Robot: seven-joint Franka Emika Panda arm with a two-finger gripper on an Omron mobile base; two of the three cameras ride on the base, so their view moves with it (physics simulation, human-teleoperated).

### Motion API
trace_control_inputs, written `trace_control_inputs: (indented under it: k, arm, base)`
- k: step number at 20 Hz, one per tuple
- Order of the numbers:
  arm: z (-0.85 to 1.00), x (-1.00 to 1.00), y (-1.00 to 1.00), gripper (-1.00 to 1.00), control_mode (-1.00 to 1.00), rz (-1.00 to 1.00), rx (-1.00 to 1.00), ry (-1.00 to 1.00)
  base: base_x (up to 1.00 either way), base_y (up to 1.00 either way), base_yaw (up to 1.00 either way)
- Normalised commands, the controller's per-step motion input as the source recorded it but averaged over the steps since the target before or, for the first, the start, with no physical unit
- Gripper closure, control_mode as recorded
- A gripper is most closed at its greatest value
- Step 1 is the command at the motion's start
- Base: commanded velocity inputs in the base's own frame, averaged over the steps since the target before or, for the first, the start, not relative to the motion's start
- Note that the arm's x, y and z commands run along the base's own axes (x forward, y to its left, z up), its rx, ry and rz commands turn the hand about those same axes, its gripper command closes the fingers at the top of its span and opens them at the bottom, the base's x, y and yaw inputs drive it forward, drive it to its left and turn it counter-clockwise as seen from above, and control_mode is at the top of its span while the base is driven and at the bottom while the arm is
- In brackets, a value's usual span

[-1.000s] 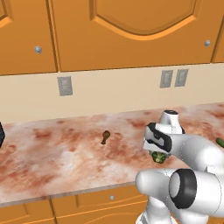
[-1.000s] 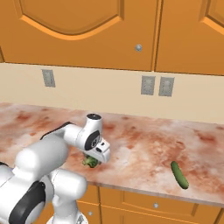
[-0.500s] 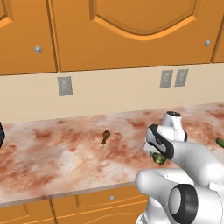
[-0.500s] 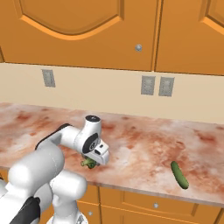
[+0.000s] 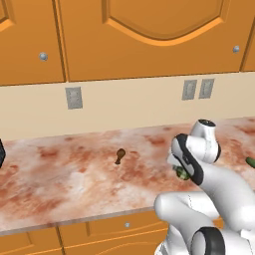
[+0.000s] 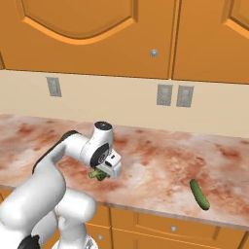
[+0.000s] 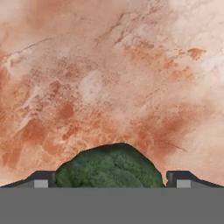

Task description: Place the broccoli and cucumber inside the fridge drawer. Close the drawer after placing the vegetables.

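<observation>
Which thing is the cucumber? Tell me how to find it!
Look along the reddish marble counter under the orange cupboards. Near its front edge lies the cucumber, alone, right of the white arm. It is long, slim and smooth, unlike the bumpy broccoli under the tool.

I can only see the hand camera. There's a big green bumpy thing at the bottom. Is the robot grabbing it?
Observer: Yes. The gripper is closed on the broccoli, lifting it off the counter.
Operator: Where's the cucumber?
Observer: The cucumber lies apart on the counter, off to the arm's right, near the front edge.
Operator: Anything else there?
Observer: A small brown drumstick-shaped item, off to the left.
</observation>
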Motion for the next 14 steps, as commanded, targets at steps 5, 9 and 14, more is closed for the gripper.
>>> trace_control_inputs:
  k: [5, 9, 14]
  arm:
    - [1.00, 0.00, 0.00, 1.00, -1.00, 0.00, 0.04, -0.29]
    - [1.00, -0.04, 0.00, 1.00, -1.00, -0.01, 0.03, -0.28]
    - [0.80, -0.04, 0.08, 1.00, -1.00, -0.02, 0.00, -0.12]
  base:
    - [0.00, 0.00, 0.00]
    - [0.00, 0.00, 0.00]
    - [0.00, 0.00, 0.00]
